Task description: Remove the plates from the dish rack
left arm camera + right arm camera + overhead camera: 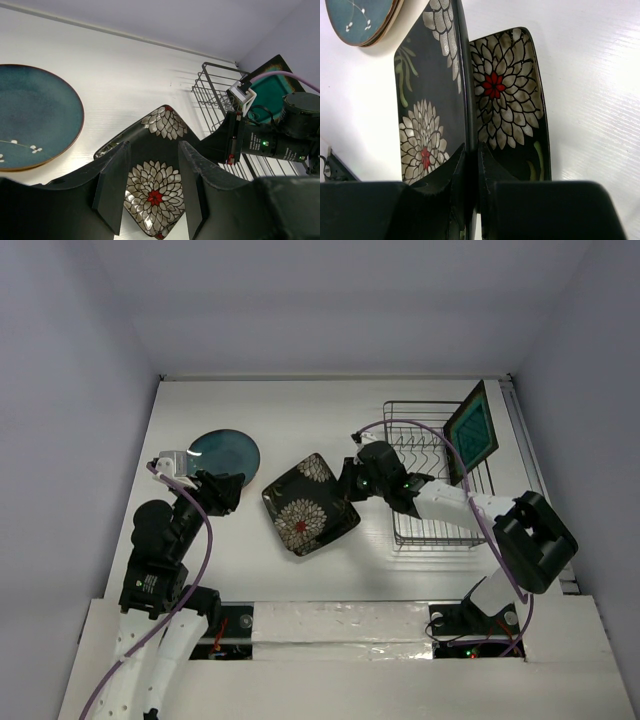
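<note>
A dark square white-flowered plate [308, 503] sits tilted at the table's middle. My right gripper [347, 480] is shut on its right rim. In the right wrist view the gripper [471, 155] pinches that rim edge-on, with the held plate's face [425, 100] on the left. A second flowered plate [507, 95] lies under it. A round teal plate [225, 452] lies at the left, with a tan rim under it [390, 25]. A square teal dark-rimmed plate [472, 430] stands in the wire dish rack [430, 530]. My left gripper [225, 490] [150, 190] is open and empty, between the teal plate and the flowered plate.
The rack stands at the right, close to the table's right edge. White walls close in the table at the back and sides. The right arm [270, 140] reaches across from the rack to the flowered plate.
</note>
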